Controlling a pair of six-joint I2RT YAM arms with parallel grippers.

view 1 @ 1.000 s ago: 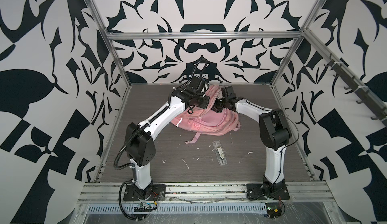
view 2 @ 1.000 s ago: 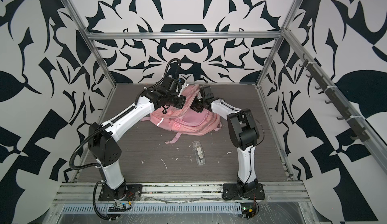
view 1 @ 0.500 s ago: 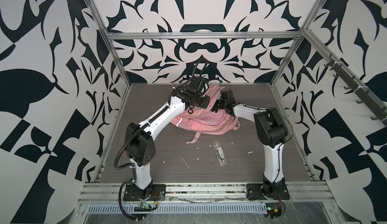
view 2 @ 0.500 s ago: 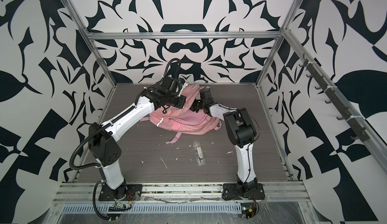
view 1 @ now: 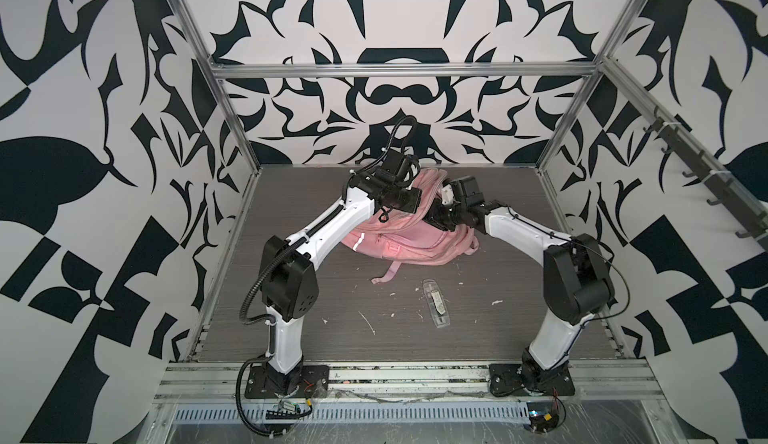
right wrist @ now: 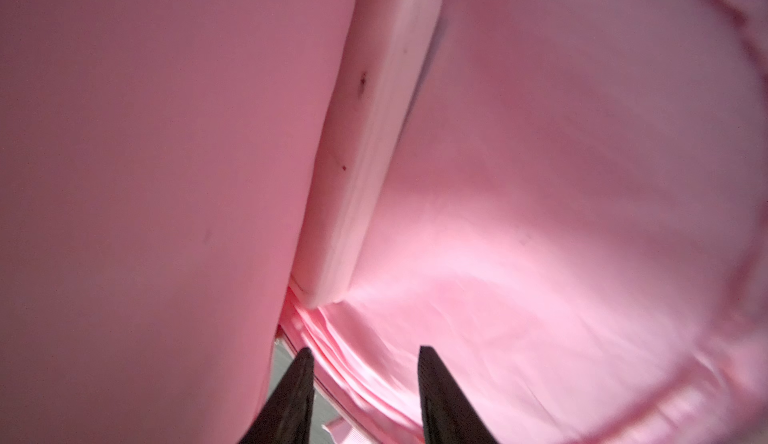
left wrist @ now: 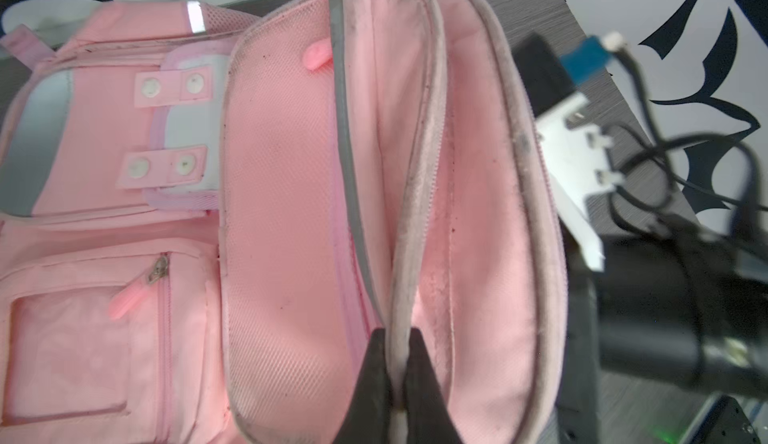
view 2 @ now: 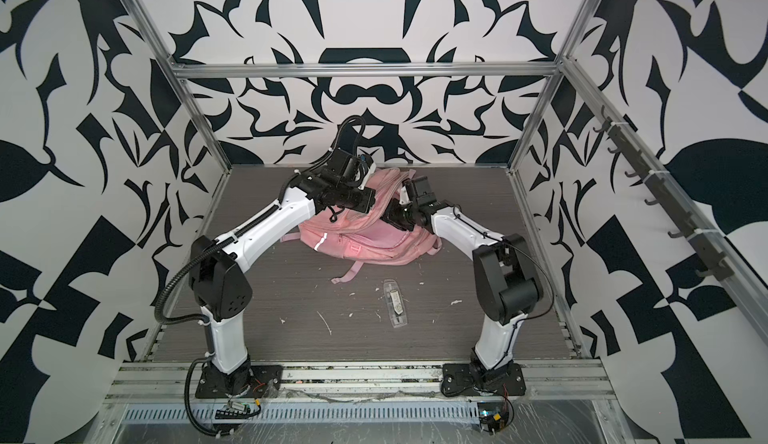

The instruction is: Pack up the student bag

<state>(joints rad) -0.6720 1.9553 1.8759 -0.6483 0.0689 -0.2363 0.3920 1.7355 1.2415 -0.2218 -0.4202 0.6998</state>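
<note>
The pink student bag [view 1: 399, 242] [view 2: 374, 242] lies at the back middle of the table, its main pocket unzipped. My left gripper [view 1: 417, 206] [view 2: 371, 203] [left wrist: 397, 332] is shut on the grey-edged zip rim [left wrist: 409, 221] of that pocket and holds it up. My right gripper [view 1: 434, 218] [view 2: 388, 218] [right wrist: 365, 350] reaches into the opening from the right; both top views hide its fingers in the bag. In the right wrist view it stands open with only pink lining around it. A flat pale pink case [right wrist: 374, 138] stands on edge inside, just ahead of the fingertips and apart from them.
A clear plastic case [view 1: 434, 302] [view 2: 397, 302] lies on the table in front of the bag. A loose pink strap [view 1: 388, 273] trails toward it. White scraps [view 1: 368, 321] dot the front of the table. Patterned walls close in the back and sides.
The right arm's elbow has swung to the right and toward the front, while its gripper stays in the bag's opening. The left arm and the bag have shifted slightly to the right.
</note>
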